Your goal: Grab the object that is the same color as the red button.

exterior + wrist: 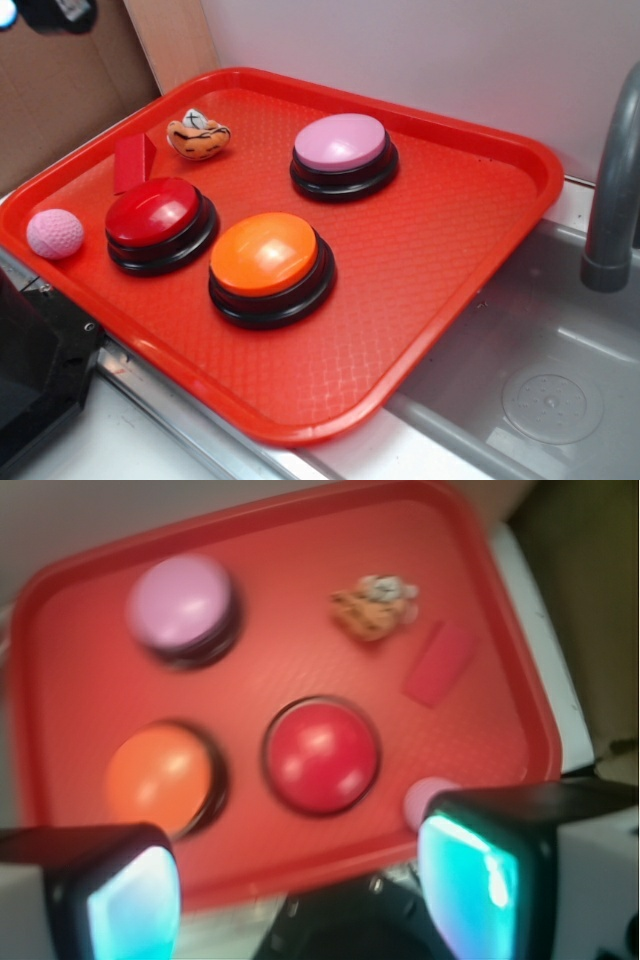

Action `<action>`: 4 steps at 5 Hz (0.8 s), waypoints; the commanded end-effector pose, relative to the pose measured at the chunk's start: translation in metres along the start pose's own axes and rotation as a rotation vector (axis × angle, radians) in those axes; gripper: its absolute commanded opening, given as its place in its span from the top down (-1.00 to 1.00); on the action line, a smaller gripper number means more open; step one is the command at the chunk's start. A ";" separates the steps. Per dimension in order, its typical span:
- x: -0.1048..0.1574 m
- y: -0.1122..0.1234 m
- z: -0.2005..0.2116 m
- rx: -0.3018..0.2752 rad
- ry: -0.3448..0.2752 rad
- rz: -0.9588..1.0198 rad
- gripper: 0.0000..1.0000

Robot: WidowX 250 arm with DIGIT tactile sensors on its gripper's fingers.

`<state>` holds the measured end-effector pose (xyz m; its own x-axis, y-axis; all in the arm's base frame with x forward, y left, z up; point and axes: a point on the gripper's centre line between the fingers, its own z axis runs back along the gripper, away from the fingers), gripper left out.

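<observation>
A small red wedge-like object (133, 161) (440, 664) lies on the red tray (430, 250) near its far left rim, just behind the red button (153, 213) (321, 756). The button is a glossy dark-red dome on a black base. In the wrist view my gripper (300, 895) hangs high above the tray's near rim, its two fingers (480, 880) wide apart with nothing between them. It is well short of the object. The exterior view shows the gripper's fingers only in part.
On the tray also stand an orange-domed button (265, 256) (158, 778) and a pink-domed button (341, 144) (181, 604). An orange-and-white striped toy (198, 135) (375, 606) and a pink dimpled ball (54, 233) (428, 792) lie near the object. A grey sink (540, 370) and faucet (612, 190) are at the right.
</observation>
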<state>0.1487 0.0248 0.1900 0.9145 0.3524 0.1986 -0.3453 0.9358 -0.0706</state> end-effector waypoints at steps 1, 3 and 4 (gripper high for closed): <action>0.036 0.058 -0.064 0.076 -0.112 0.270 -1.00; 0.054 0.083 -0.128 0.129 -0.168 0.408 -1.00; 0.061 0.086 -0.153 0.137 -0.140 0.419 -1.00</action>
<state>0.2022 0.1184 0.0329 0.6656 0.6999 0.2589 -0.7175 0.6956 -0.0359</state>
